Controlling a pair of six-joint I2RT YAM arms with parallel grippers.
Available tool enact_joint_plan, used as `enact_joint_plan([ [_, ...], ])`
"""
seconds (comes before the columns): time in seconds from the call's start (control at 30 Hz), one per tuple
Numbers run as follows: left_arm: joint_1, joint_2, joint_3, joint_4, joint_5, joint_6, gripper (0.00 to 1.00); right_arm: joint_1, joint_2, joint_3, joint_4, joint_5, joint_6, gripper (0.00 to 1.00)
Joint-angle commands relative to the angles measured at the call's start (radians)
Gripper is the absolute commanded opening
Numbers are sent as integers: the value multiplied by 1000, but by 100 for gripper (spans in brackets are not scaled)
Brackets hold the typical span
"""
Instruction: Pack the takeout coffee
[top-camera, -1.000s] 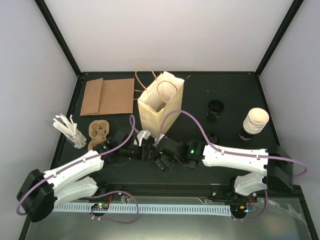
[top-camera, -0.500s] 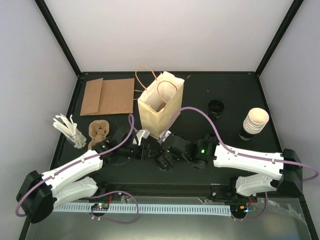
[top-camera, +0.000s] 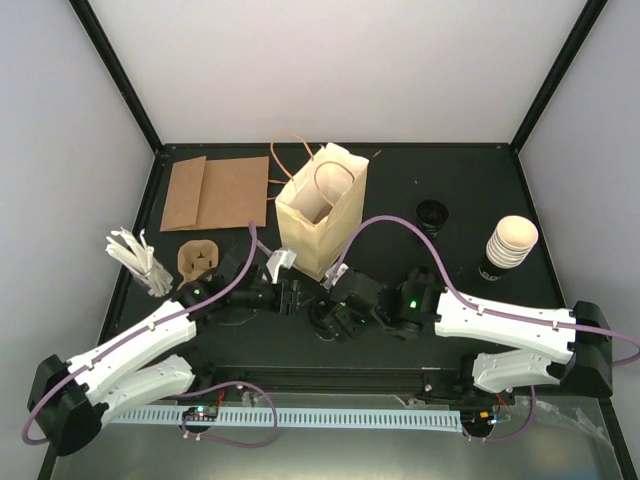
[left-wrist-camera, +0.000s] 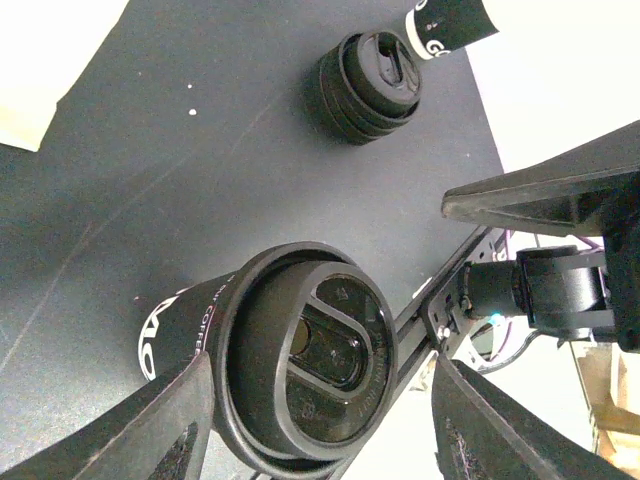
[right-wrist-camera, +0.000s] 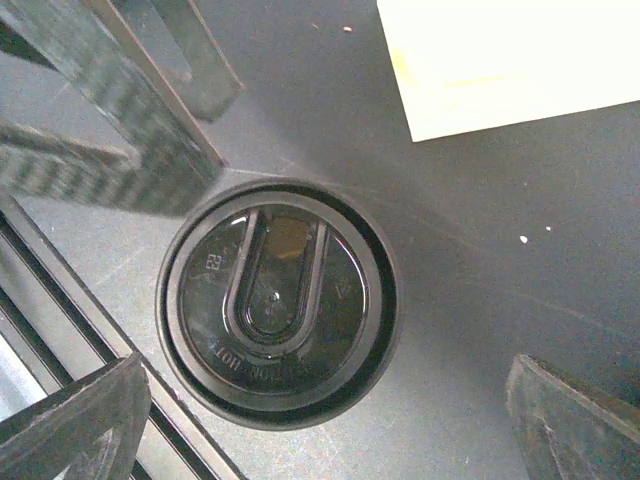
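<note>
The takeout coffee (left-wrist-camera: 315, 360) is a black cup with white lettering and a black lid, standing upright on the black table (left-wrist-camera: 150, 180). In the left wrist view it sits between my left gripper's (left-wrist-camera: 320, 425) spread fingers (left-wrist-camera: 160, 430); a gap shows on the right side. My right gripper (right-wrist-camera: 320, 425) hangs open over the lid (right-wrist-camera: 275, 300), its fingers (right-wrist-camera: 575, 425) well apart. From above, the cup (top-camera: 321, 322) is in front of the cream paper bag (top-camera: 320, 215), with the left gripper (top-camera: 293, 297) and right gripper (top-camera: 336, 320) on either side.
Spare black lids (top-camera: 431, 213) and stacked cups (top-camera: 510, 245) stand at the right. Flat brown bags (top-camera: 215, 192), a cardboard carrier (top-camera: 197, 260) and white stirrers (top-camera: 140, 260) lie at the left. The table's front rail (right-wrist-camera: 60, 330) runs just beside the cup.
My left gripper's jaws have spread wider round the cup and its arm has drawn back to the left. The right arm's rear link has swung down and right; its jaws stay wide.
</note>
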Motion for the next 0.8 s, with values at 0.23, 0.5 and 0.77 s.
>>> enact_joint_plan([
  [0.23,17,-131,6,-85,-105,-24,61,-2,63,28,-59,-13,1,95],
  [0.5,-72,-66,64,-146,-131,89,67,-26,-45,-47,0,-79,91,87],
  [0.77,-260,46,203,-302,-415,127,99,-200,-217,-221,138,-315,218,80],
])
